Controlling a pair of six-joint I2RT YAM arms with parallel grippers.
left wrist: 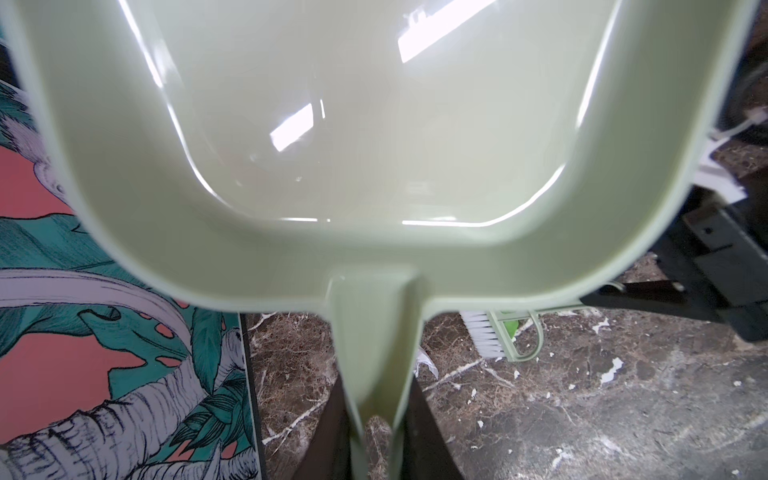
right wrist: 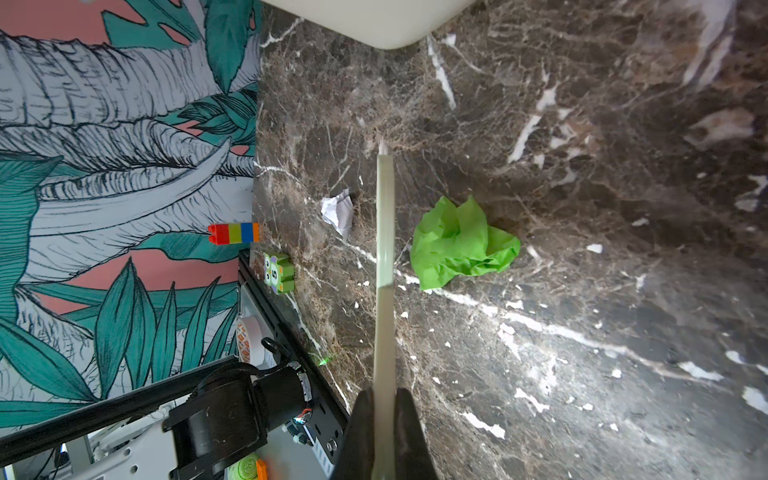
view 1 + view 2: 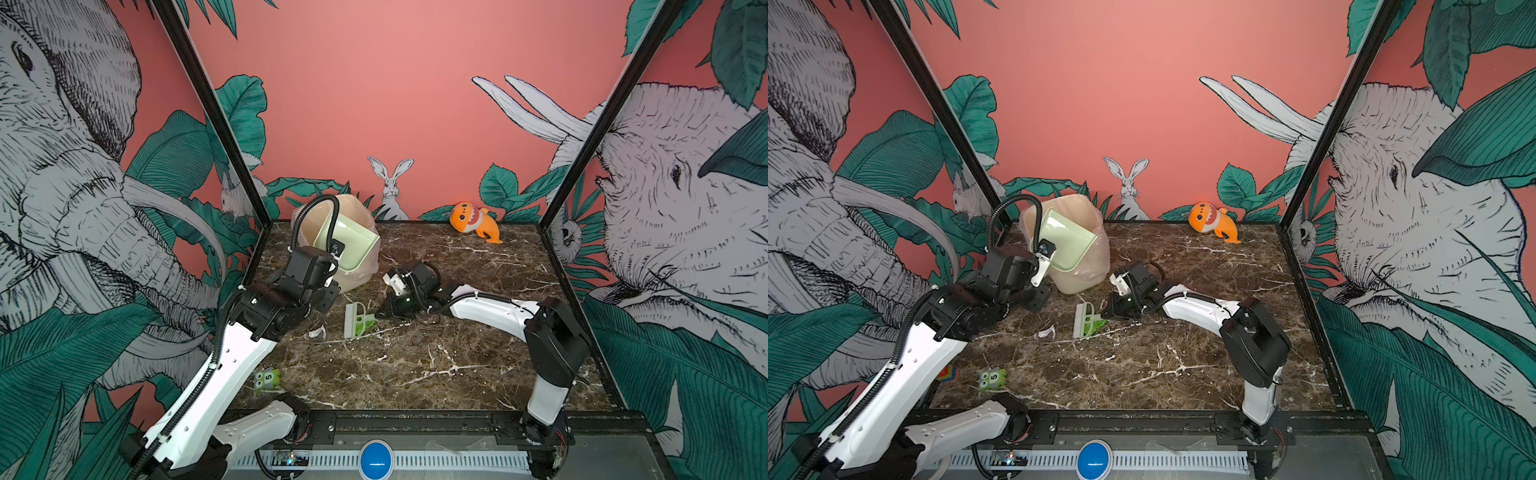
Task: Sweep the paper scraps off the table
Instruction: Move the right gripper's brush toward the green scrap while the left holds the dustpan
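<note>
My left gripper (image 3: 334,255) (image 1: 376,415) is shut on the handle of the pale green dustpan (image 3: 347,243) (image 1: 374,124), which is tipped mouth-down into the beige bin (image 3: 359,276). The pan's inside shows no scraps. My right gripper (image 3: 386,311) (image 2: 384,401) is shut on the brush (image 3: 353,320) (image 2: 384,249), low over the table (image 3: 415,365). Two of the paper scraps show: a crumpled bright green one (image 2: 461,245) (image 3: 369,322) right beside the brush, and a white one (image 2: 338,210) (image 3: 318,331) on its other side.
An orange plush shark (image 3: 473,222) lies at the back right. A green number block (image 3: 268,379) sits near the front left edge, with a multi-coloured brick (image 2: 235,232) just past that edge. Black frame posts stand at the back corners.
</note>
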